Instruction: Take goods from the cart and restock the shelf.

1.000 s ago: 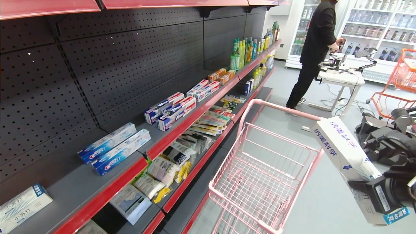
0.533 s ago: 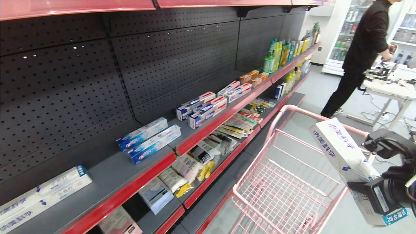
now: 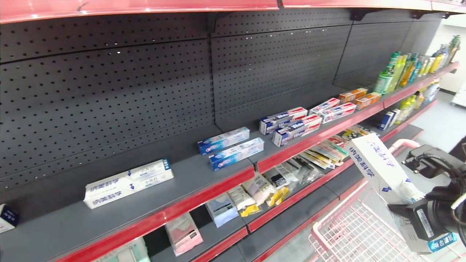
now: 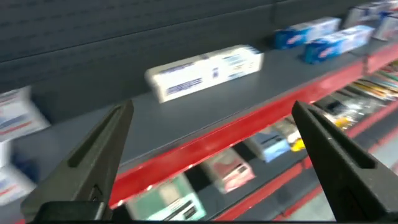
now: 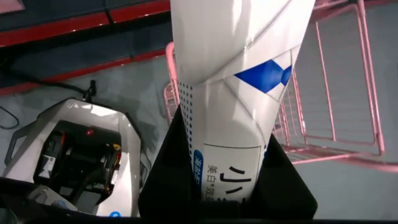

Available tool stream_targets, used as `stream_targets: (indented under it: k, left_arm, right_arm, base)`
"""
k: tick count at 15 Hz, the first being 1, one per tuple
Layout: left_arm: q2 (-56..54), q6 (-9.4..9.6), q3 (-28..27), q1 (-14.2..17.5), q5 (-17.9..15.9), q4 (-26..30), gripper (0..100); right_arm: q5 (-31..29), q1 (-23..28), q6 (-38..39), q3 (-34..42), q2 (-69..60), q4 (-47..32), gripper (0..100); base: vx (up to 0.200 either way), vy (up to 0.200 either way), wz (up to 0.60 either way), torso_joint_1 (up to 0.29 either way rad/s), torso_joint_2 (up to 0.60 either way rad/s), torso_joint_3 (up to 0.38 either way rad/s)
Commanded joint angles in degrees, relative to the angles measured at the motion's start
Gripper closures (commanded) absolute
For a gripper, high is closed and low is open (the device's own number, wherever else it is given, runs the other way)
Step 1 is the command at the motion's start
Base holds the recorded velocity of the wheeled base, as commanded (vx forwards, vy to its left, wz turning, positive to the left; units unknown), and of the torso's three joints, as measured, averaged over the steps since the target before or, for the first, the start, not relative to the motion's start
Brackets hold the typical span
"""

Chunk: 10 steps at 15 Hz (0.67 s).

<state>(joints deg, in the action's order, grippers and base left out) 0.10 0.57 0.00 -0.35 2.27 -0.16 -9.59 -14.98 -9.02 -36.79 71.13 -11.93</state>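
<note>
Toothpaste box (image 3: 378, 167) (image 5: 236, 62): a long white carton with blue print, off the shelf and in the air. It sits in the right tool (image 3: 407, 214) (image 5: 227, 180), which is clamped on its lower end. The carton is tilted, with its free end up and leaning toward the shelf (image 3: 185, 174). It stands above the pink wire cart (image 3: 327, 218), out in front of the shelf's red front edge and not touching the board.

Left tool (image 4: 211, 109): released, jaws spread wide with nothing between them. It faces the shelf's red front edge.

Shelf, grey board:
- Matching white carton (image 3: 129, 183) (image 4: 205, 71), lying flat toward the left end, set back from the front edge.
- Small white and dark blue box (image 3: 7, 218) at the far left edge, partly cut off.
- Two blue cartons (image 3: 231, 147), side by side near the middle and well apart from the white one.
- Red, white and blue cartons (image 3: 291, 125) further right, then orange cartons (image 3: 358, 97).
- Green and yellow bottles (image 3: 400, 71) upright at the far right end.

Lower shelf: bagged packets (image 3: 255, 193) lying along the front edge.
</note>
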Motion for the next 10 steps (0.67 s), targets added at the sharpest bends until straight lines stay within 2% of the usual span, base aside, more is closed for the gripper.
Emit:
stream_targets:
  k: [1,10]
  left_arm:
    - [0.1,0.04,0.0,0.0,0.0,0.0,0]
    - [0.1,-0.05,0.0,0.0,0.0,0.0,0]
  right_arm:
    - [0.0,-0.2,0.0,0.0,0.3,0.0,100]
    - [-0.2,-0.4,0.0,0.1,0.9,0.2,100]
  base:
    - [0.000,0.000,0.60,-0.002,0.01,0.007]
    - [0.000,0.000,0.60,0.003,0.00,0.003]
